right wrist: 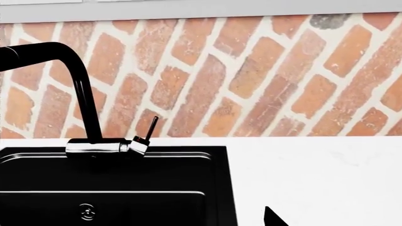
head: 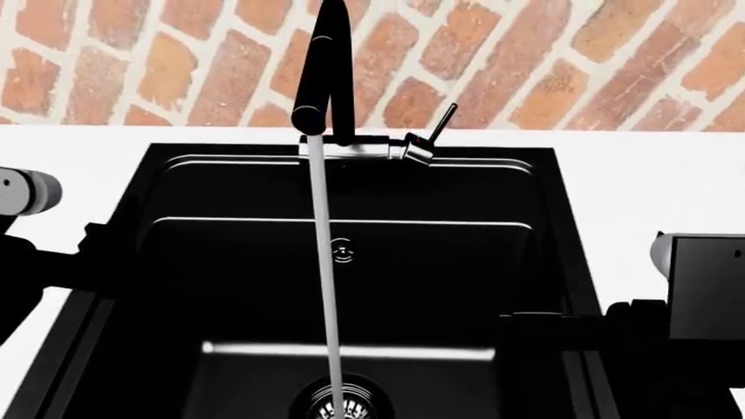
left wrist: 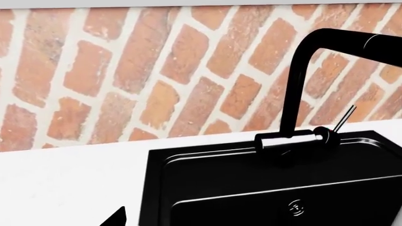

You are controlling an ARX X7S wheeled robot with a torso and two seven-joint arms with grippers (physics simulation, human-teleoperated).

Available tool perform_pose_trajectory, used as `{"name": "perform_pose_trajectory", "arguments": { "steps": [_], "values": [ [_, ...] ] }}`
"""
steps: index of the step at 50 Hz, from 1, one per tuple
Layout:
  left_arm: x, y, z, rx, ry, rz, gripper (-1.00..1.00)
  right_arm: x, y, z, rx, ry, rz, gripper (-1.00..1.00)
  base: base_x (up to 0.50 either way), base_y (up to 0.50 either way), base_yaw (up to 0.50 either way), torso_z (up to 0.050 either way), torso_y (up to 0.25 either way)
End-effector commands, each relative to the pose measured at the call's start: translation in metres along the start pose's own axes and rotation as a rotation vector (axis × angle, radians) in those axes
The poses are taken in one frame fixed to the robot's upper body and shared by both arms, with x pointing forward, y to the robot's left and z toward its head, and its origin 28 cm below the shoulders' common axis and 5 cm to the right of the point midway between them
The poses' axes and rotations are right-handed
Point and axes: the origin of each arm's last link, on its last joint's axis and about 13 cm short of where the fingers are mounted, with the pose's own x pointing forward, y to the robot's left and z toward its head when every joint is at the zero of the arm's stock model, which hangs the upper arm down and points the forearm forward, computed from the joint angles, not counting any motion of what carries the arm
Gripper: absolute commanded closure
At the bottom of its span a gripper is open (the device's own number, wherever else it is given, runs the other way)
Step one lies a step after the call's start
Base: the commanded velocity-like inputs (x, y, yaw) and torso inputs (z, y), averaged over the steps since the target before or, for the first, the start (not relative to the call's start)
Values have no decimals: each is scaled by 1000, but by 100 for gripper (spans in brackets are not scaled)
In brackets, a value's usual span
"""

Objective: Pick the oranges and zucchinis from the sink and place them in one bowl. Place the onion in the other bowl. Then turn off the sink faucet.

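Note:
The black sink fills the head view, with its ribbed metal drain at the bottom. The dark faucet stands at its back edge and a thin stream of water runs from the spout to the drain. Its lever tilts up. No oranges, zucchinis, onion or bowls are in view. Of my left gripper only one fingertip shows, over the white counter beside the sink. Of my right gripper only one fingertip shows, beside the sink. Both tips sit far to the side, as with jaws spread.
A brick wall rises behind the white counter. My left arm hangs over the sink's left rim and my right arm over its right rim. The faucet also shows in the left wrist view and the right wrist view.

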Motion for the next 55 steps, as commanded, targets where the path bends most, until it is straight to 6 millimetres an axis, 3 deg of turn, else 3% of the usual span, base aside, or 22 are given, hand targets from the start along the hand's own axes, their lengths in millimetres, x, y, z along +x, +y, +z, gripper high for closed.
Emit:
{"name": "perform_pose_trajectory", "arguments": {
  "steps": [1,44,50,55],
  "values": [
    [0,-1,-1,3,8,-7,-100,-1,0,-1,-1,-3,8,-100,27,0,0,0,0],
    [2,2,-2,-31,26,14,-100,2,2,-3,19,14,7,-100,31,0,0,0,0],
    [1,2,-3,-31,27,15,-100,11,5,-2,24,37,22,-100,0,0,0,0,0],
    [3,-2,-5,-38,24,17,-100,34,16,6,38,43,33,-100,0,0,0,0,0]
  ]
}}
